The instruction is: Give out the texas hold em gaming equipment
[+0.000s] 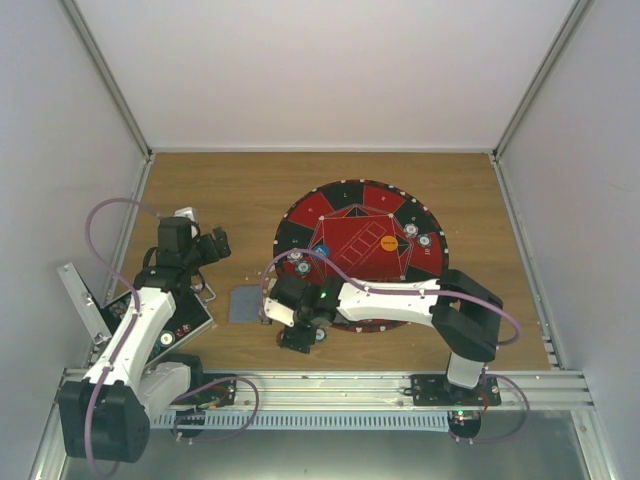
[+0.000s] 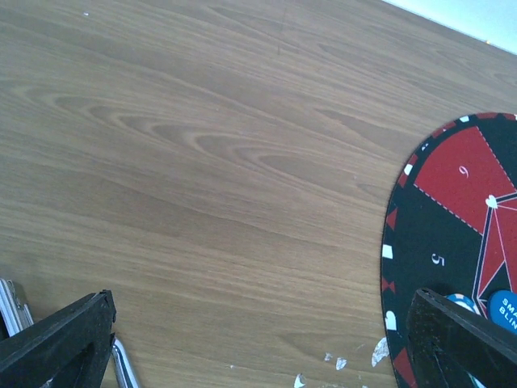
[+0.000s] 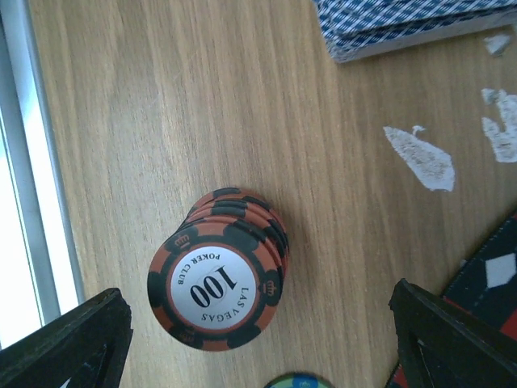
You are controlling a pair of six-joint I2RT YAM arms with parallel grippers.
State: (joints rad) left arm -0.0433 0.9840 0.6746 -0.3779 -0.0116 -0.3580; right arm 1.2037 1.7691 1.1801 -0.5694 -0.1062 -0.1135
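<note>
Jaws of the left gripper (image 1: 214, 245) are spread over bare wood at left, nothing held. Cards (image 1: 243, 303) at centre look undealt. The right gripper (image 1: 299, 337) is spread about a chip stack (image 3: 216, 284), not gripped; some chips (image 1: 300, 266) are already placed on the mat (image 1: 345, 215).

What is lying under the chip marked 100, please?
Under the 100 chip a few more red-and-black chips are stacked, on the table. Their faces are covered, so their values cannot be read.

Lab robot cell: white enclosure walls (image 1: 330, 70), aluminium base rail (image 1: 330, 385), wood-grain table (image 1: 230, 190)
</note>
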